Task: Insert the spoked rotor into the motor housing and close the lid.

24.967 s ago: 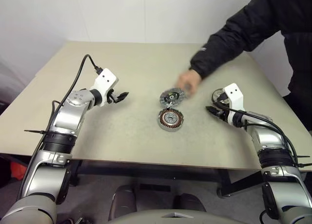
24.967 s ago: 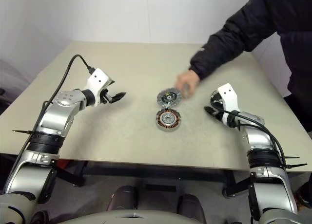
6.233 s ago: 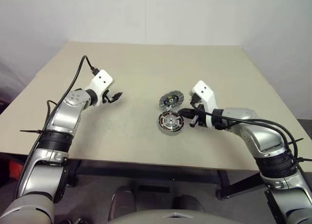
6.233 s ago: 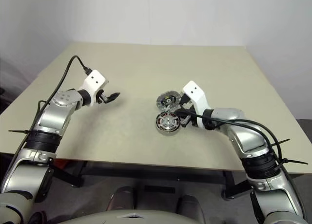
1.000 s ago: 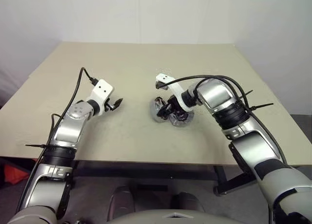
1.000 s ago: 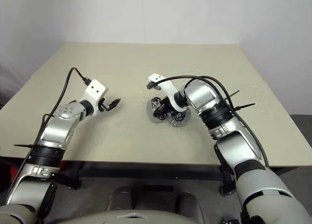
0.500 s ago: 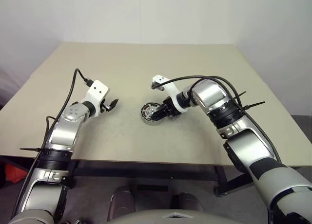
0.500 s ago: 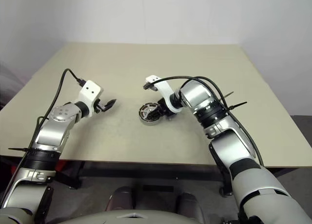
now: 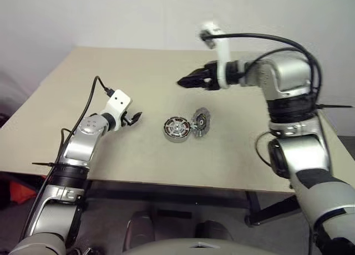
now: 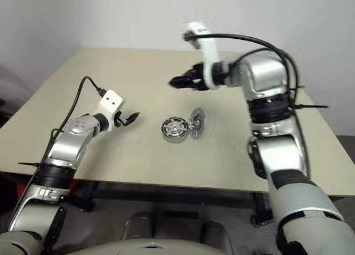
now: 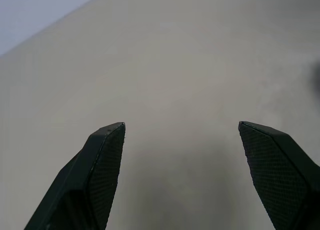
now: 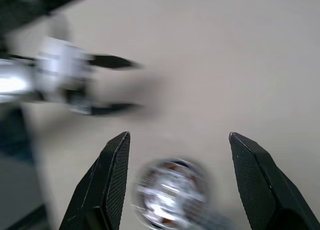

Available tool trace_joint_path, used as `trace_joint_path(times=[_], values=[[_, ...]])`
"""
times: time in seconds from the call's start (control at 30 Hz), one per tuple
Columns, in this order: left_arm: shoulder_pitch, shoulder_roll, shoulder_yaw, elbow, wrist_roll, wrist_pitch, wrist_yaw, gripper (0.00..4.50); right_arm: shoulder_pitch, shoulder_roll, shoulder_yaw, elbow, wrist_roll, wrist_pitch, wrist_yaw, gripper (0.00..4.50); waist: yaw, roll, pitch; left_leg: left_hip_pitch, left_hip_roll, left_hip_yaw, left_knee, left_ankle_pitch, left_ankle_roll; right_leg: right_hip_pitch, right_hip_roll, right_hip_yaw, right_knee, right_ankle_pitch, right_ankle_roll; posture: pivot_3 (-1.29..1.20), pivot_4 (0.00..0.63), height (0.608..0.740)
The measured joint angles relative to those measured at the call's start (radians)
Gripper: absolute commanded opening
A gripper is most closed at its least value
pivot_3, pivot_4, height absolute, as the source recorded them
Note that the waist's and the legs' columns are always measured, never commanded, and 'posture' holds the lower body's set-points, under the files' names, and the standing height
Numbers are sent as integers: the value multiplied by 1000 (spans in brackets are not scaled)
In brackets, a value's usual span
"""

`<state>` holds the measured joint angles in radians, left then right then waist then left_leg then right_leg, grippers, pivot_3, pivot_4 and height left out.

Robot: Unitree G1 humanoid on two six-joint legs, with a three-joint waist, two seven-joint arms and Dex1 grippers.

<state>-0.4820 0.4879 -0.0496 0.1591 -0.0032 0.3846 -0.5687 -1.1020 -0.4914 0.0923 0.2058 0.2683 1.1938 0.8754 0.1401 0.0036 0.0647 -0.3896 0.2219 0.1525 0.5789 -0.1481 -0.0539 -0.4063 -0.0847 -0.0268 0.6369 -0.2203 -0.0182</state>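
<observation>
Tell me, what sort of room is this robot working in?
Probably a lab or test room: a bare beige table against a plain white wall, with only a motor housing and a small part on it.

Left gripper (image 9: 135,118) low over the surface, arm bent, jaws spread wide, nothing between them; right gripper (image 9: 185,80) raised high, arm extended, pointing toward the robot's left, jaws apart and empty.

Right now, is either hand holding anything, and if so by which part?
Nothing is held. The right hand is open above the table, the left hand open near it. The motor housing lies free.
</observation>
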Motion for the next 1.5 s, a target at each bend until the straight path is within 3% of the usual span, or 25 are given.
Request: trace_joint_path(times=[0.2,0.33,0.37,0.47,0.63,1.03,1.33,1.5], values=[[-26,2,-17,50,3,-29,-29,3817,274,-224,24,-56,-58,-215,34,1592,12,0,0,0,0,1,0,2,-4,0,0,0,0,0,0,0,0,740],[-56,-4,-31,85,4,-41,-40,3817,426,-281,38,-166,-45,-234,76,145,6,1,0,2,0,2,0,2,-3,0,1,1,0,0,0,0,0,740],[-64,-4,-33,89,5,-48,-42,3817,463,-298,40,-215,-30,-231,94,66,7,1,0,3,0,2,-1,2,-2,0,0,1,0,0,0,0,0,740],[-74,-1,-35,104,6,-61,-52,3817,517,-301,50,-331,26,-197,128,66,2,1,0,5,0,3,-1,0,0,1,0,2,1,0,1,0,0,740],[-77,2,-35,113,7,-62,-61,3817,479,-190,53,-375,77,-148,85,66,-6,1,0,7,0,2,-1,0,0,2,0,2,2,-1,2,0,0,740],[-57,54,-5,86,7,-54,-47,3817,349,25,100,-251,82,-152,-34,66,-15,1,0,5,0,2,-1,0,0,2,0,1,2,-1,-1,0,0,740],[-53,103,30,57,5,-39,-34,3817,435,180,158,-242,82,-140,-133,66,-16,1,0,6,0,1,-2,1,-1,2,0,1,2,-1,-1,0,0,740],[-61,101,30,56,5,-36,-33,3817,432,252,163,-94,40,-234,-193,66,-13,1,0,6,0,1,-2,1,-2,2,0,1,3,-2,1,0,0,740]])
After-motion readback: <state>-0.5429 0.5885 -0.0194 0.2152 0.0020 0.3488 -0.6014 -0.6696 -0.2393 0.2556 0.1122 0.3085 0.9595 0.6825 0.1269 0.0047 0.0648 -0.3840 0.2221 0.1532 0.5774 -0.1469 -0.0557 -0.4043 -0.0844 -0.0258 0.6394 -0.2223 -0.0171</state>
